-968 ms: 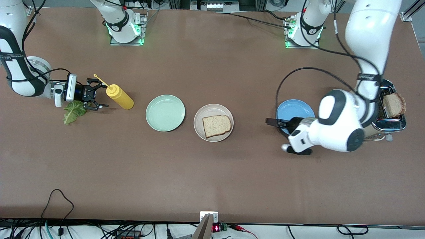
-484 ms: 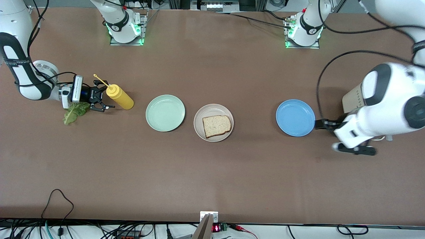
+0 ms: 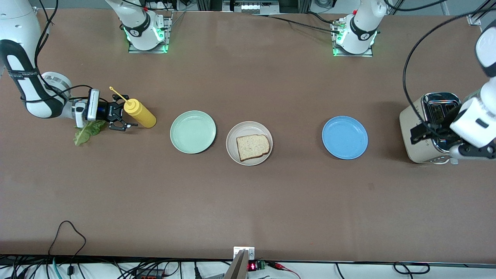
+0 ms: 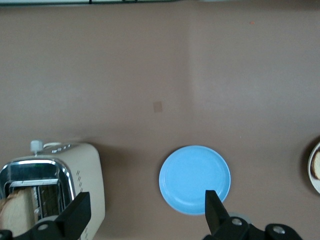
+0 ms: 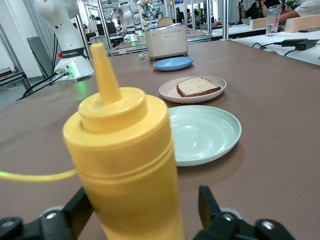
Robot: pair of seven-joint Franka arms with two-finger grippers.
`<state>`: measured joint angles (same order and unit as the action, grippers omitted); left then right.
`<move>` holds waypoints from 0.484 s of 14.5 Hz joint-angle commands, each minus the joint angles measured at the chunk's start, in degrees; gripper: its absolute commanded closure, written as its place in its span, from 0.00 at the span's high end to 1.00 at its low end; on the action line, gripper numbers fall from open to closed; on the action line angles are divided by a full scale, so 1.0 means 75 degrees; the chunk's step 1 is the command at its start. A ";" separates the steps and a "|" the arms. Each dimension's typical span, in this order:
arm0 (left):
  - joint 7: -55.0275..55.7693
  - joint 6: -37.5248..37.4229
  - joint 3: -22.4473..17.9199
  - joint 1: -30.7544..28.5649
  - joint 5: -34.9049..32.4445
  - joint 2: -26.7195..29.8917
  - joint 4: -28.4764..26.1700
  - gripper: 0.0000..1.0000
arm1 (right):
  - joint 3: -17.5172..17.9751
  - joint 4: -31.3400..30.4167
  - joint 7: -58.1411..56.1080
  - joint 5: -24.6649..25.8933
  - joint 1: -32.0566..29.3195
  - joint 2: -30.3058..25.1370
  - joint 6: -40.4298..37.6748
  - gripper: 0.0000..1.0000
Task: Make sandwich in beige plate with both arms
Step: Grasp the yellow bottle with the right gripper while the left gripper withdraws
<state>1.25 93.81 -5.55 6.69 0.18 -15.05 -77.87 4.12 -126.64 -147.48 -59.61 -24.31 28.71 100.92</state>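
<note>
One bread slice [image 3: 252, 147] lies on the beige plate [image 3: 232, 149], between mint [image 3: 192, 131] and blue plates [image 3: 344, 137].

Robotics laboratory, tabletop test bench.

Two white arms are bolted to metal base plates [image 3: 147, 47] with green status lights on a bare brown table [image 3: 248, 201]. Loose cables [image 3: 69, 248] and a small red-lit electronics board [image 3: 252, 266] line its near edge. The right wrist view shows further benches, another white robot arm [image 5: 62, 30], aluminium framing and seated people [image 5: 300, 12].
</note>
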 commanded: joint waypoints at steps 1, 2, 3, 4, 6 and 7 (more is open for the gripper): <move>0.0020 -0.0448 -0.0209 0.0057 0.0163 0.0541 -0.0304 1.00 | 0.0071 0.0033 -0.0164 -0.0197 0.0042 0.0028 0.0091 0.17; 0.0044 -0.0449 -0.0175 0.0068 0.0163 0.0612 -0.0386 1.00 | 0.0071 0.0033 -0.0152 -0.0197 0.0042 0.0028 0.0103 0.09; 0.0090 -0.0449 -0.0163 0.0068 0.0163 0.0636 -0.0410 1.00 | 0.0083 0.0045 -0.0152 -0.0197 0.0042 0.0028 0.0103 0.05; 0.0114 -0.0449 -0.0162 0.0068 0.0163 0.0648 -0.0503 1.00 | 0.0083 0.0045 -0.0129 -0.0197 0.0042 0.0016 0.0115 0.04; 0.0126 -0.0402 -0.0162 0.0068 0.0163 0.0858 -0.0795 1.00 | 0.0095 0.0103 0.0011 -0.0197 0.0042 -0.0089 0.0197 0.01; 0.0126 -0.0367 -0.0162 0.0068 0.0163 0.0998 -0.1006 1.00 | 0.0188 0.0150 0.0255 -0.0197 0.0042 -0.0182 0.0232 0.00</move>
<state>1.78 90.34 -6.38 6.74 0.59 -11.08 -80.79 4.52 -126.08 -147.37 -59.84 -24.16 28.73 101.47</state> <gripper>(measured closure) 0.000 0.463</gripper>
